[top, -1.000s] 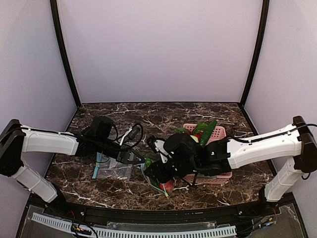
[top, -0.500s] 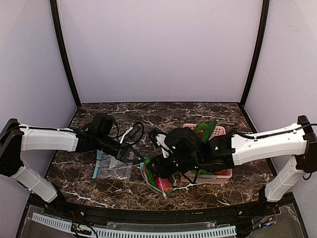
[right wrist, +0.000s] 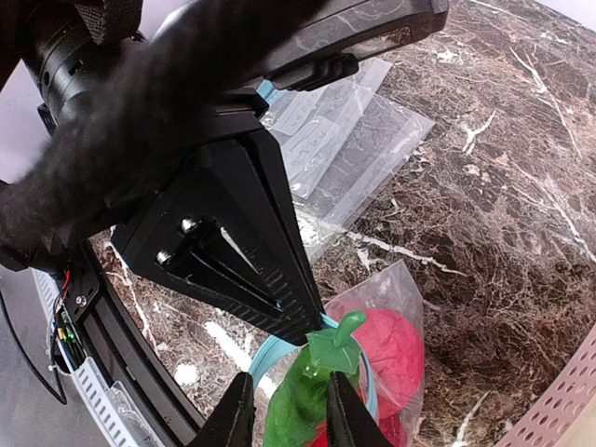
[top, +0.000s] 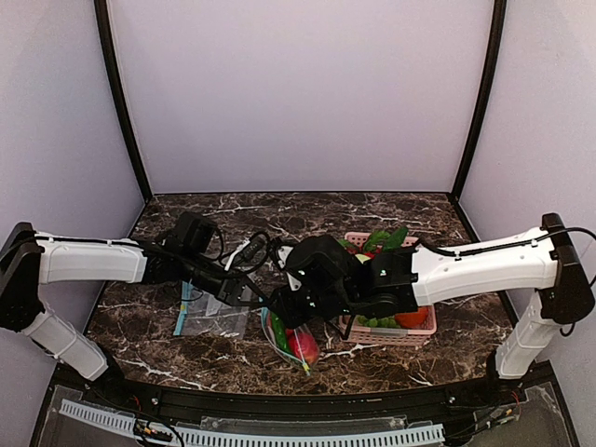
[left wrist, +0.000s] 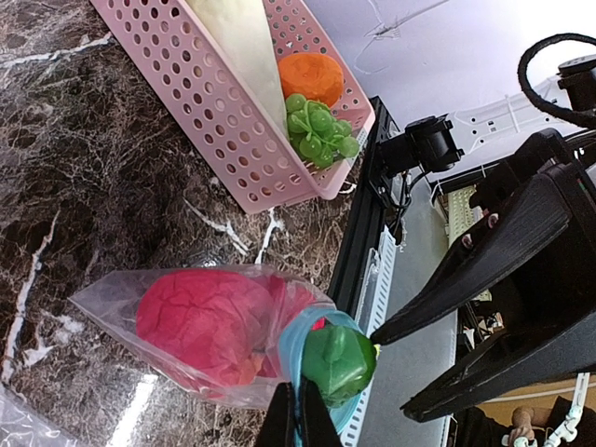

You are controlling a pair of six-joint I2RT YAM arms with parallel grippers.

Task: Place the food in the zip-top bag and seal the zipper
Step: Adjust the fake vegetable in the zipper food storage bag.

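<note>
Left gripper (left wrist: 298, 399): jaws clamping on the zipper (left wrist: 296, 343).
Right gripper (right wrist: 289, 402): we are seeing narrow jaws touching the green pepper.
Zip-top bag (left wrist: 110, 303): lying on the worktop (left wrist: 93, 186) beside the pink basket (left wrist: 214, 121), holding red fruit (left wrist: 200, 321).

zip-top bag (left wrist: 110, 307): clear glossy plastic | basket (left wrist: 186, 102): pink perforated plastic | table (left wrist: 93, 186): polished marble

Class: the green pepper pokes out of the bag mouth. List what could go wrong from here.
1. The green pepper, touched by the right gripper, juts through the zipper; sealing would probably jam on it.
2. The left gripper pinches only the zipper edge; a hard push may tug the zip-top bag free or roll out the red fruit.
</note>
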